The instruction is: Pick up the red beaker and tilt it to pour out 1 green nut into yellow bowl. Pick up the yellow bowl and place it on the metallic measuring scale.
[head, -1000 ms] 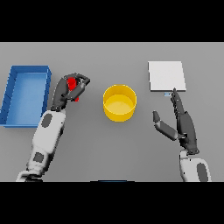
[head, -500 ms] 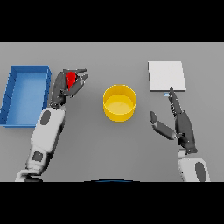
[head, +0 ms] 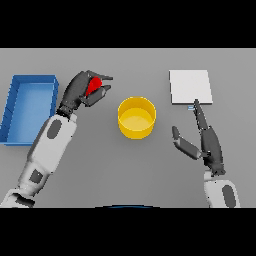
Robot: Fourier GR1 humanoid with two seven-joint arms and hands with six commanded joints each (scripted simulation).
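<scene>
Left hand (head: 80, 92) sits at about 10 o'clock from the yellow bowl (head: 136, 117), near it but apart, fingers curled round the red beaker (head: 93, 86). Only a red sliver of the beaker shows: it sits inside the grasp, dark fingers (head: 101, 92) wrapping its front and right side, upper fingers above it, tips pointing toward 3 o'clock, at the bowl. Beaker looks tilted, but how far is hard to tell since most of it is hidden. Can't tell whether it is off the worktop (head: 125, 165). No green nut can be made out; too small or hidden in the hand.

Yellow bowl stands upright at the worktop's centre, nothing visible inside it, untouched by either hand.

Metallic measuring scale (head: 190, 86) lies flat at about 2 o'clock from the bowl, well apart from it, a pale square plate with a small mark at its near edge.

Right hand (head: 207, 142) is at about 4 o'clock from the bowl, fingers straight and loose, holding nothing, thumb spread out toward 9 o'clock. Its longest fingertip points to 12 o'clock and ends just at the scale's near edge; contact can't be told.

Blue tray (head: 14, 95) lies at 9 o'clock from the left hand, at the worktop's left edge, just beside the left forearm.
</scene>
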